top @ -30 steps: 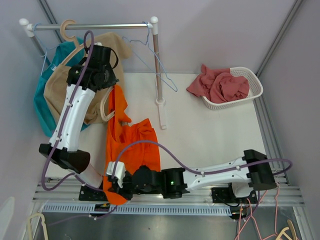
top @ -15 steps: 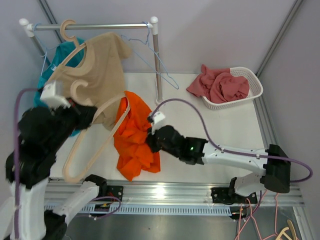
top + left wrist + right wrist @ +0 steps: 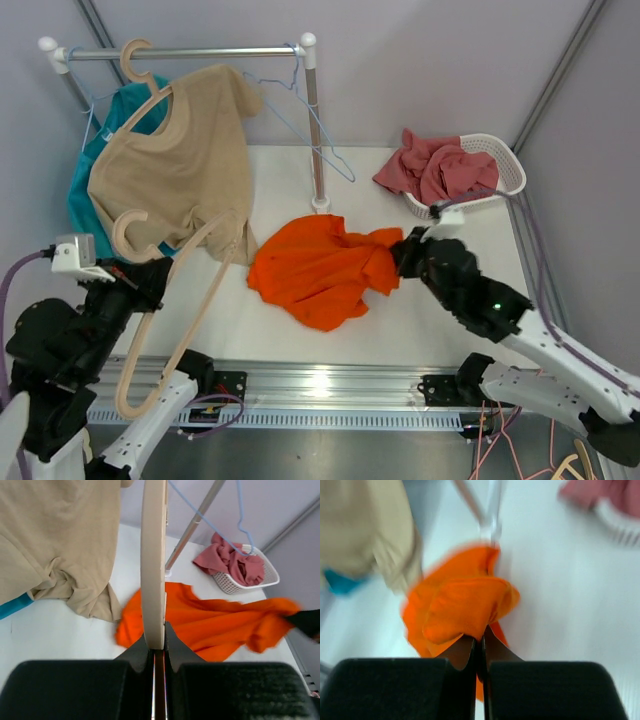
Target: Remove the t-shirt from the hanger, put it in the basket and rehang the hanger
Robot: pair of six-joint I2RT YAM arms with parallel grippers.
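The orange t-shirt (image 3: pixel 320 270) hangs bunched from my right gripper over the white table, off the hanger; it also shows in the left wrist view (image 3: pixel 215 625) and the right wrist view (image 3: pixel 460 607). My right gripper (image 3: pixel 403 250) is shut on the shirt's right edge, and in the right wrist view (image 3: pixel 481 641) cloth bulges above the closed jaws. My left gripper (image 3: pixel 150 283) is shut on the pale wooden hanger (image 3: pixel 175 310), which is bare and held up at the left. In the left wrist view the hanger bar (image 3: pixel 153 565) rises from my left gripper (image 3: pixel 159 645).
A garment rack (image 3: pixel 312 120) stands at the back with a beige shirt (image 3: pixel 175 170) on a wooden hanger, a teal garment (image 3: pixel 85 200) behind it and a blue wire hanger (image 3: pixel 320 125). A white basket (image 3: pixel 508 165) with red cloth (image 3: pixel 440 165) is at the back right.
My right gripper has pulled the orange shirt to the right, clear of the hanger. My left arm has drawn the bare hanger back to the near left.
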